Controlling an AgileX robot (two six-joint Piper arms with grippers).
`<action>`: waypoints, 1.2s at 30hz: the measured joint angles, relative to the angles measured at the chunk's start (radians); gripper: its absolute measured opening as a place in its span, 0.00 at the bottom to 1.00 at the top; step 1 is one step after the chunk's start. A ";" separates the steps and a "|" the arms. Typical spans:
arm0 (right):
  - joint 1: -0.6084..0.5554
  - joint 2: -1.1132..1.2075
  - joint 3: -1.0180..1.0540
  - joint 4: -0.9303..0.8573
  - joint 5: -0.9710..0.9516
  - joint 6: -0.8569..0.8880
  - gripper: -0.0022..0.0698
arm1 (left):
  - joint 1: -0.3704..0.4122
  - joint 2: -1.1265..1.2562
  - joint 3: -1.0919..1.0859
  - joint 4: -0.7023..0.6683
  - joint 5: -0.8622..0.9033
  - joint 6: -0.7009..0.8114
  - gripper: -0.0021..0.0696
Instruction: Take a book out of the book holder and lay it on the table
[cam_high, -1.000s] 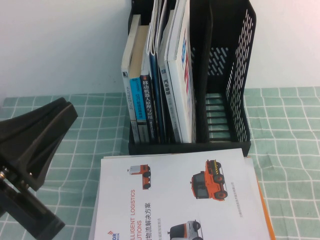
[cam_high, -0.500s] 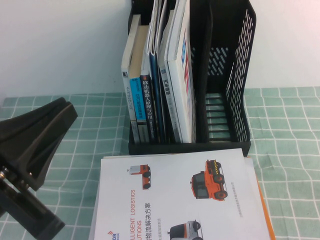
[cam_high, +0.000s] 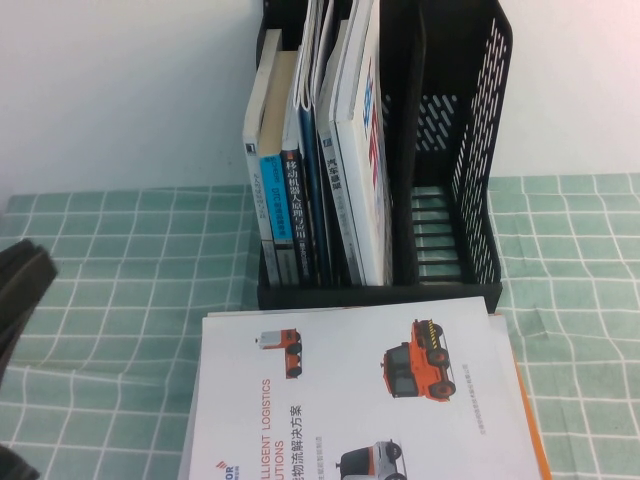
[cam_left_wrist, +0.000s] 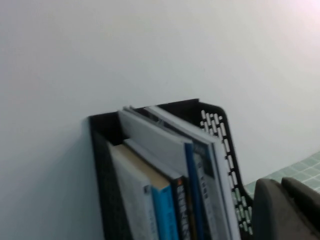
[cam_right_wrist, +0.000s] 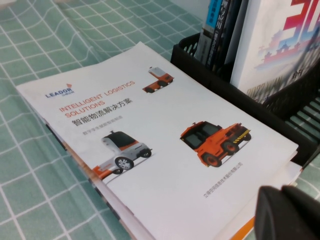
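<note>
The book (cam_high: 370, 400) lies flat on the table (cam_high: 120, 260) in front of the book holder (cam_high: 445, 200), white cover with orange vehicles facing up. It also shows in the right wrist view (cam_right_wrist: 165, 145). The right gripper (cam_right_wrist: 282, 192) is shut and empty, hovering near the book; it is out of the high view. The left gripper (cam_left_wrist: 281, 184) is shut and empty, raised and facing the holder (cam_left_wrist: 100, 165) from a distance. Only a dark blurred part of the left arm (cam_high: 18, 295) shows at the high view's left edge.
Several upright books (cam_high: 300, 170) and a white magazine (cam_high: 365, 150) fill the holder's left slots; its right slot (cam_high: 440, 230) is empty. A white wall stands right behind the holder. Green gridded cloth lies bare left and right of the book.
The left arm has pulled back to the left and mostly left the high view. The book and the holder have not moved.
</note>
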 joint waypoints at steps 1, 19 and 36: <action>0.000 0.000 0.000 0.000 0.000 0.000 0.03 | 0.039 -0.034 0.019 -0.002 0.017 0.000 0.03; 0.000 -0.001 0.000 0.000 -0.002 0.000 0.03 | 0.329 -0.462 0.493 -0.075 -0.156 -0.072 0.03; 0.000 -0.001 0.000 -0.001 -0.004 0.000 0.03 | 0.449 -0.464 0.519 0.487 0.159 -0.654 0.03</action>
